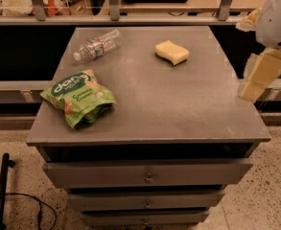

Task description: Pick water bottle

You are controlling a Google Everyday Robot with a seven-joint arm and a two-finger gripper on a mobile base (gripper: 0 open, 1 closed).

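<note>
The water bottle (98,45) is a small clear crinkled bottle with a white cap and a white label band. It lies on its side at the far left of the grey cabinet top (178,104), cap pointing to the front left. My gripper (259,78) hangs at the right edge of the view, just beyond the cabinet's right side, far from the bottle and holding nothing that I can see.
A green snack bag (79,97) lies at the front left of the top. A yellow sponge (172,52) lies at the far right. Drawers (148,174) fill the cabinet front. A rail with posts (115,4) runs behind. A black cable (20,202) lies on the floor.
</note>
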